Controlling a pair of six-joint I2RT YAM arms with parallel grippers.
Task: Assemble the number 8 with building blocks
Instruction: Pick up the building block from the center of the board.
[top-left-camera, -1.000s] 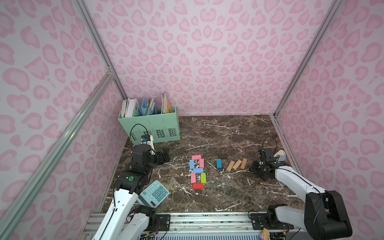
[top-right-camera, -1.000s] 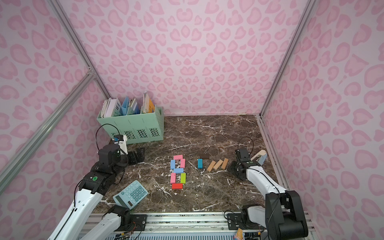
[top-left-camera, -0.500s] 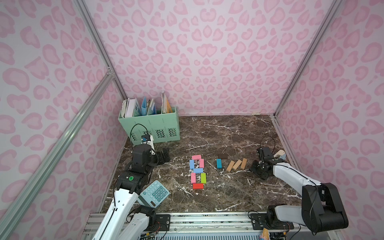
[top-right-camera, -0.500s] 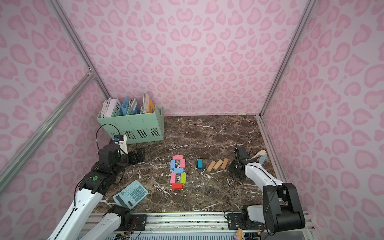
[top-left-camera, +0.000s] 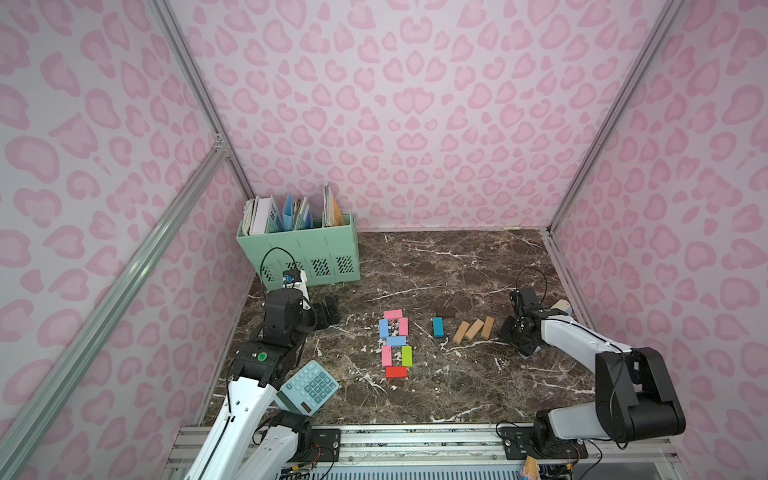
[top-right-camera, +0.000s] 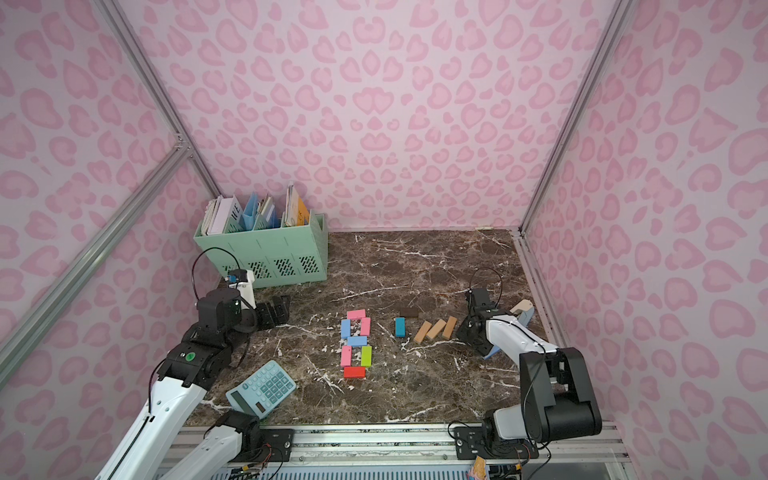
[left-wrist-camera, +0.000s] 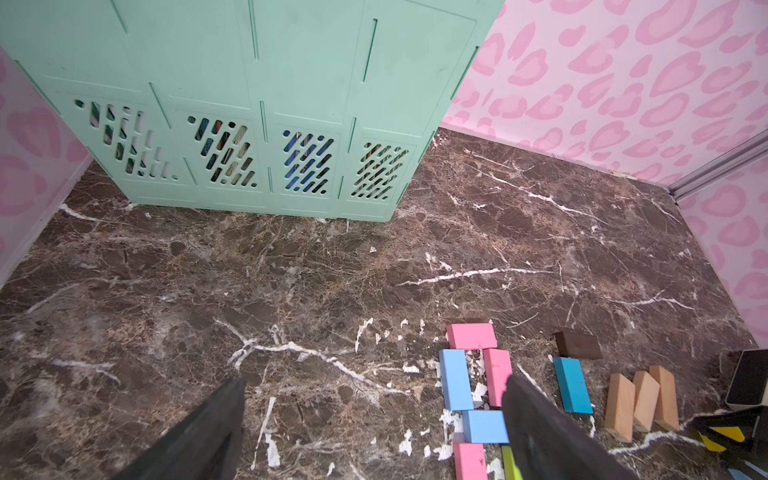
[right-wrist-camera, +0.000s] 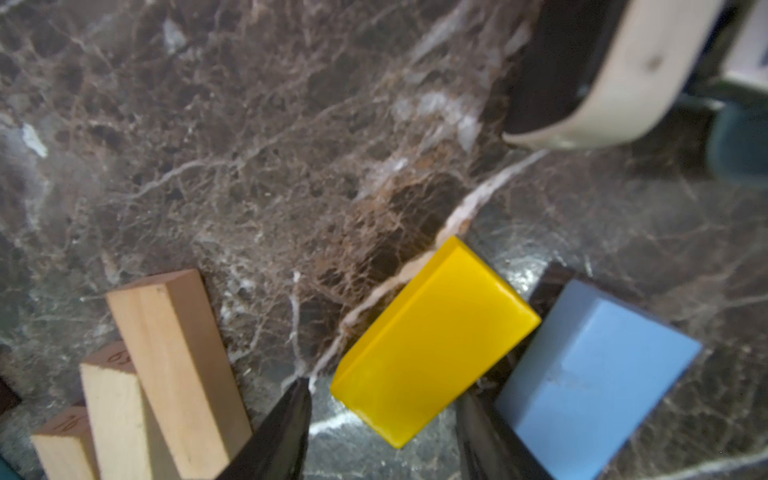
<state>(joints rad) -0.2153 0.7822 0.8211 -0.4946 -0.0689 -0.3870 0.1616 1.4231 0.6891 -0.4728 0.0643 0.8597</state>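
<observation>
Seven building blocks lie in a figure at mid-table: pink (top-left-camera: 392, 314), light blue (top-left-camera: 383, 328), pink, light blue, pink (top-left-camera: 386, 356), green (top-left-camera: 407, 356) and red (top-left-camera: 395, 372). To their right lie a teal block (top-left-camera: 437, 326), a dark brown one (top-left-camera: 445, 312) and three bare wood ones (top-left-camera: 473, 329). My right gripper (top-left-camera: 519, 332) is low over the table, open, its jaws straddling a yellow block (right-wrist-camera: 432, 340) with a gap on one side; a light blue block (right-wrist-camera: 594, 374) lies against it. My left gripper (left-wrist-camera: 376, 380) stands open and empty at the left (top-left-camera: 328, 313).
A mint file box (top-left-camera: 299, 253) with papers stands at the back left. A light-blue calculator (top-left-camera: 307, 388) lies at the front left, by the left arm. A cream-edged object (top-left-camera: 561, 307) rests by the right wall, just behind the right arm.
The right arm has shifted slightly, its gripper staying low beside the wood blocks. The left arm and the laid blocks have not moved.
</observation>
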